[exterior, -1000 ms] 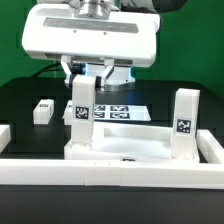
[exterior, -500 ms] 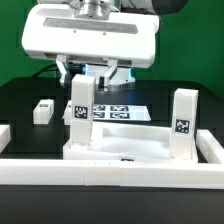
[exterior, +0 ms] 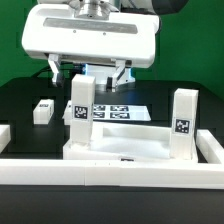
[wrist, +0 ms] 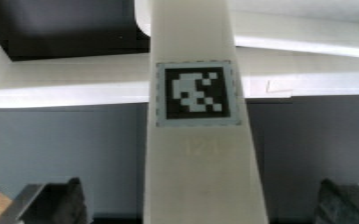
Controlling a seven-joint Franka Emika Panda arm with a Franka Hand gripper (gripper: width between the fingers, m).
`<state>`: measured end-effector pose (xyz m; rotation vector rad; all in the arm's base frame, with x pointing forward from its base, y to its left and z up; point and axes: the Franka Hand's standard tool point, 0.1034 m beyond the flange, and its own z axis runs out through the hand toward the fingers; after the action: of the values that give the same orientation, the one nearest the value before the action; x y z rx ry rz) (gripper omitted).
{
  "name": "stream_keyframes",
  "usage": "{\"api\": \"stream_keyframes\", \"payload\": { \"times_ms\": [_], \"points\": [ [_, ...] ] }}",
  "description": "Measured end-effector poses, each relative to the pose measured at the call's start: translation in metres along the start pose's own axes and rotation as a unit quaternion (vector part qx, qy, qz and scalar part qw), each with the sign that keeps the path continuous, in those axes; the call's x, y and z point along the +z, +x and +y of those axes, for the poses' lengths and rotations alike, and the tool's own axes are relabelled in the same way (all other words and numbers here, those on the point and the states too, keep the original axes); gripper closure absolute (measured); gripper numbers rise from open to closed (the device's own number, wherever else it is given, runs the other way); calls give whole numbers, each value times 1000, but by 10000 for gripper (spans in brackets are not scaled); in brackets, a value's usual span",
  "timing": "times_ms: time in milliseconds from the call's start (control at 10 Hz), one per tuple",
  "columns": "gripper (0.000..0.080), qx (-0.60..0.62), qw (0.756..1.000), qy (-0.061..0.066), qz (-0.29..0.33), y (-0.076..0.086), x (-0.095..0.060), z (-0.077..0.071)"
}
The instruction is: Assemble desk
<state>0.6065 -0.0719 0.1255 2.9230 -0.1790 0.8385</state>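
The desk top (exterior: 120,150) lay at the front of the table (exterior: 20,95), just behind the border bar (exterior: 110,180). A first leg (exterior: 80,112) stood upright on it toward the exterior view's left, a second leg (exterior: 185,122) stood upright toward the right, and a third leg (exterior: 42,110) lay loose on the table farther left. I had the gripper (exterior: 86,75) hanging over the first leg with its jaws spread wide and gripping nothing, and my wrist view showed both fingers (wrist: 51,200) clear of that leg on either side.

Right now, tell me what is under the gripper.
An upright desk leg stands under the open gripper, its foot on the desk top. The fingers stand to either side, not touching it. The leg hides its joint with the top.
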Motion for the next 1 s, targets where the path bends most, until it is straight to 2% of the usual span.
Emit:
{"api": "stream_keyframes", "payload": {
  "times_ms": [300, 400, 500, 600, 800, 1000],
  "points": [
    [150, 0, 1000, 2, -2, 1, -1, 0],
    [150, 6, 999, 27, -32, 5, -6, -6],
    [150, 11, 999, 37, -36, 15, -15, -6],
    [150, 12, 999, 35, -39, 12, -12, -4],
    [150, 25, 993, 64, -99, 4, -5, -17],
    [150, 7, 982, 75, -171, -6, 0, -2]
  ]
}}
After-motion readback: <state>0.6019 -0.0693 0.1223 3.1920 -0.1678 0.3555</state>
